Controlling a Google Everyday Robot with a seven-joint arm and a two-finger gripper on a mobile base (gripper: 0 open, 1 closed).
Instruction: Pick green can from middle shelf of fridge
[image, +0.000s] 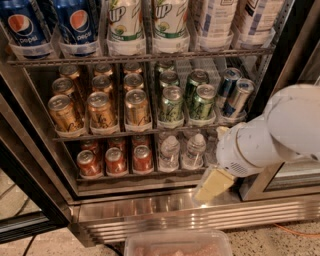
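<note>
Green target: the green can (202, 102) stands upright at the front edge of the table, right of its middle, behind a rounded stop. A twin stands just beside it on the left, and more of the same queue behind both.
View: camera view only, so every line below comes from it.
Carrier: the table (107, 134) is the middle wire rack of the fridge (150, 212), split into lanes by clear dividers.
Neighbours: gold cans (100, 110) fill the lanes toward the front left corner. Slim blue cans (239, 97) lean at the front right corner, just beside the target.
Above and below: big bottles (125, 25) overhead; red cans (115, 161) and water bottles (170, 150) underneath.
Hand: the hand (214, 184) hangs low, below the table's front right corner and before the steel base, well apart from the target. Nothing shows in it, and it is fully apart.
Arm: the white arm (280, 130) crosses the right side.
Stage: by my judgement an approach, with the grasp not yet begun.
Risk, snag: rising from below, the hand could catch the table's front edge or the stop if it climbs too shallowly.
Risk, knock: the lanes are tight, so an off-centre entry could tip the blue cans or the twin.
Risk, wrong pick: drifting right would close on a blue can instead.
</note>
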